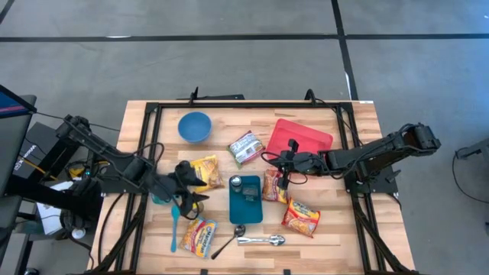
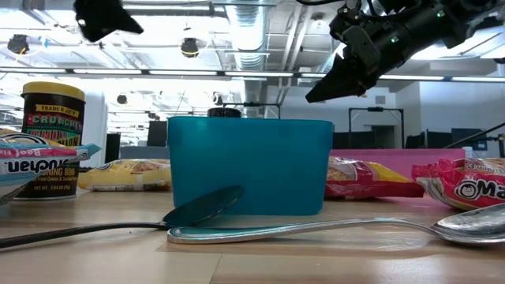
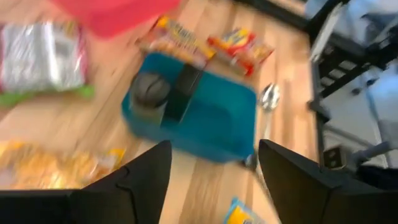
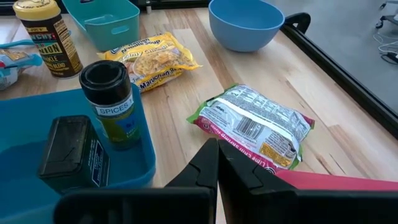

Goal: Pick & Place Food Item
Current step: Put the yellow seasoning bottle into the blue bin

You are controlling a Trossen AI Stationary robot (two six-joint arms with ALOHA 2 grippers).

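Observation:
Several food packets lie flat on the wooden table: a yellow noodle packet (image 1: 205,172), a green-and-white one (image 1: 244,147) (image 4: 255,124), an orange one (image 1: 273,186), a red-and-yellow one (image 1: 302,216) and another yellow one (image 1: 199,235). My left gripper (image 1: 187,195) (image 3: 214,171) is open and empty, left of the teal bin (image 1: 246,198), beside the yellow packet. My right gripper (image 1: 283,164) (image 4: 214,165) is shut and empty. It hangs above the table between the red tray (image 1: 299,140) and the orange packet; the low view (image 2: 319,91) shows it clear of the table.
The teal bin holds a spice jar (image 4: 115,99) and a dark tin (image 4: 71,152). A blue bowl (image 1: 194,126) stands at the far left. Two spoons (image 1: 256,240) and a teal spatula (image 1: 175,225) lie near the front edge. A jar labelled crunchy (image 4: 46,34) and a small teal tub (image 4: 102,22) stand by the left arm.

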